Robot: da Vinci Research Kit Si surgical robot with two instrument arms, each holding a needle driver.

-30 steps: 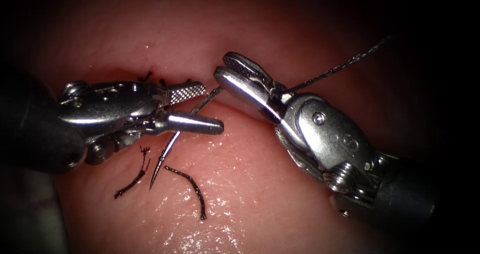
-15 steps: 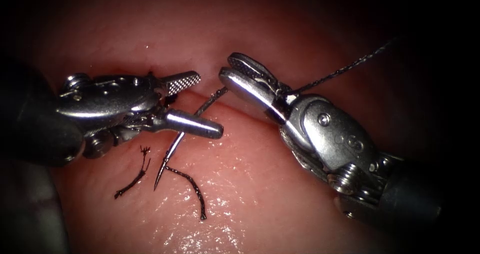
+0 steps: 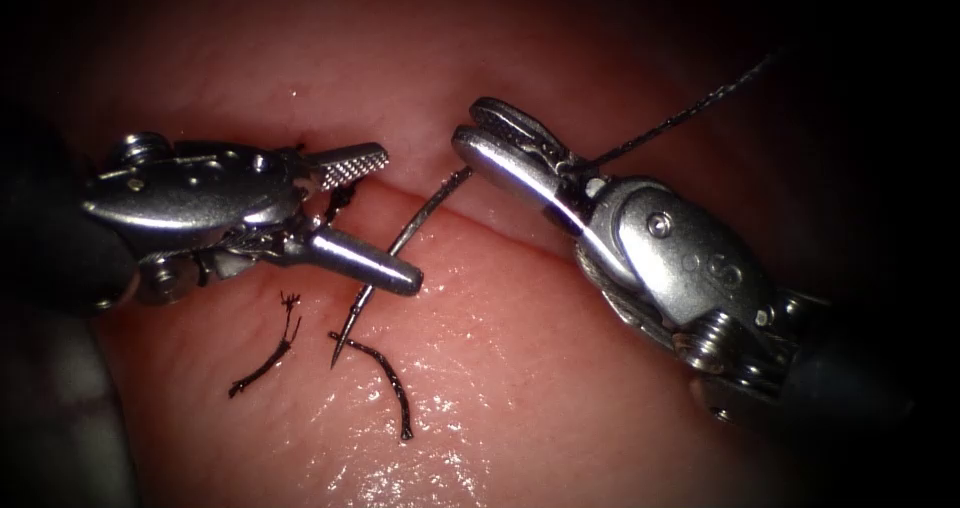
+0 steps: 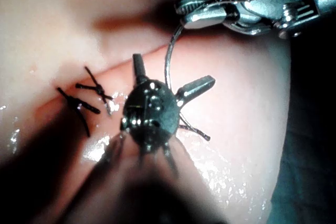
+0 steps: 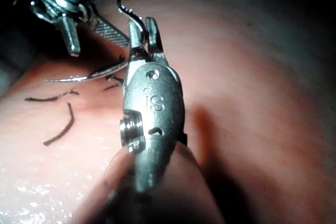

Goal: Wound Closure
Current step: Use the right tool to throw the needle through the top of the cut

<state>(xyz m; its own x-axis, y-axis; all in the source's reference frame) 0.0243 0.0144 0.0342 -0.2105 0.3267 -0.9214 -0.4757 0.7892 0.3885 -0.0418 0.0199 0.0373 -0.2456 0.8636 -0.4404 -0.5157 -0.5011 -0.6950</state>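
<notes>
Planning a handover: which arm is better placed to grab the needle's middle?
Left, likely. The left tool's open jaws straddle the needle's middle, clear of the tissue; the right tool is shut on its tail end and would have to let go first.

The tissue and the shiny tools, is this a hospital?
Probably not; it looks like a suturing practice bench. The tissue is a bare slab with a cut, cut thread ends lie loose on it, and the right end effector holds a curved needle.

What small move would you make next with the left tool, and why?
Probably close the left tool on the needle: its open jaws straddle the mid-curve, the right tool holds its tail, and the needle lies free above the tissue.
</notes>
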